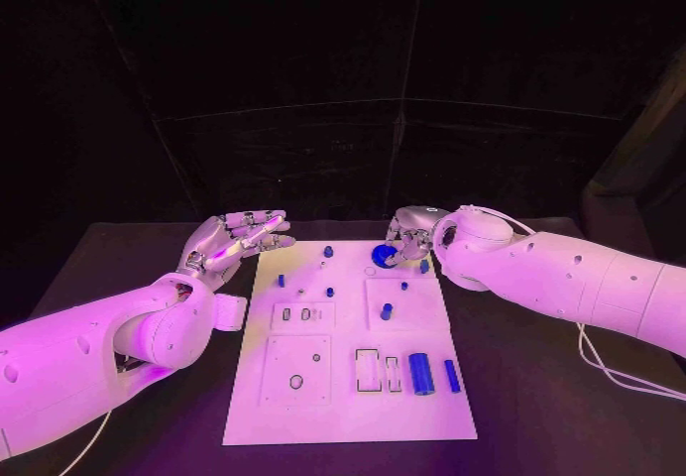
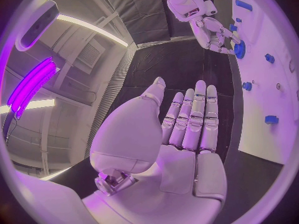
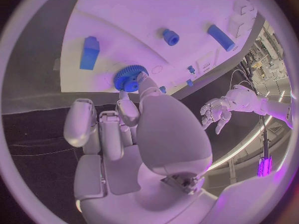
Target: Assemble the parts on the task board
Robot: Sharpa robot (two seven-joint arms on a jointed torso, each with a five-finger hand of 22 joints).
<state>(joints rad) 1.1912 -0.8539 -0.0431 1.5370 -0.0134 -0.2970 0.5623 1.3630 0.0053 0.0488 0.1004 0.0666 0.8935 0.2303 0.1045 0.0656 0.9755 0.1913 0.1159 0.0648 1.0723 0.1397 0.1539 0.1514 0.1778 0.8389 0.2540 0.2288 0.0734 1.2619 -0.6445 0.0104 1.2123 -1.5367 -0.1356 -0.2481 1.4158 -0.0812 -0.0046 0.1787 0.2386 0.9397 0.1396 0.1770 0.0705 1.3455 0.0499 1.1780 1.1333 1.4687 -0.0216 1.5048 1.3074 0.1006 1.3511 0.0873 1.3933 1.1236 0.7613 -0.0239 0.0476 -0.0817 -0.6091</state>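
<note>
Here your right hand (image 1: 411,238) pinches the round blue toothed gear (image 1: 385,255) at the far end of the white task board (image 1: 343,412), the gear's flat face toward the board, just beside the fingertips. Your left hand (image 1: 233,241) hovers off the board's left edge, fingers straight and together, holding nothing, so the right is nearer.

Gear (image 1: 384,256) at task board's (image 1: 343,412) far edge — two cylinders (image 1: 420,374) near its front right corner.
</note>
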